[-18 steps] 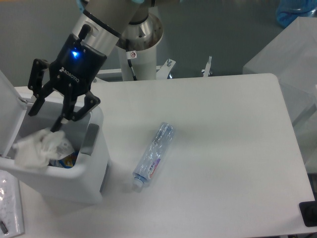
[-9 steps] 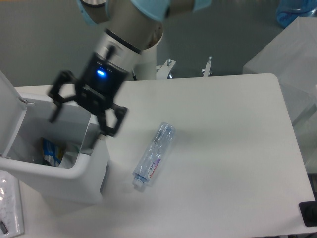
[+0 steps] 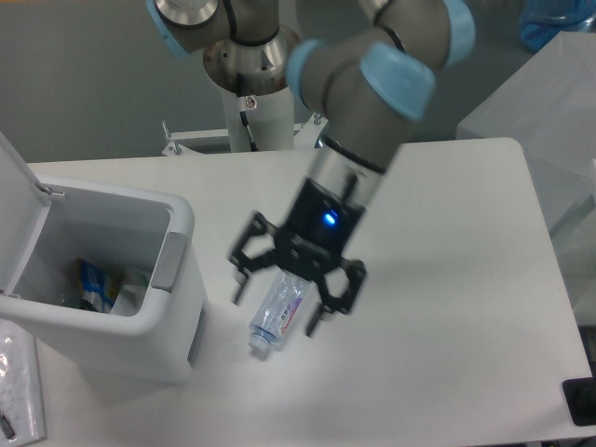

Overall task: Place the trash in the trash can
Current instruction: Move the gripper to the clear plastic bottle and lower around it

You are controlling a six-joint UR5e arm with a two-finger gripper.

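Observation:
A crushed clear plastic bottle with a white cap and blue-red label lies on the table, cap toward the front. My gripper hovers right over it, open, with one finger on each side of the bottle. The white trash can stands at the left with its lid up. Inside it I see some trash with a blue label.
A clear plastic wrapper lies at the front left corner beside the bin. The robot base stands behind the table. A dark object sits at the table's front right edge.
My gripper has swung right from above the trash can to over the bottle. The white crumpled piece seen at the bin's rim a second ago has gone from view.

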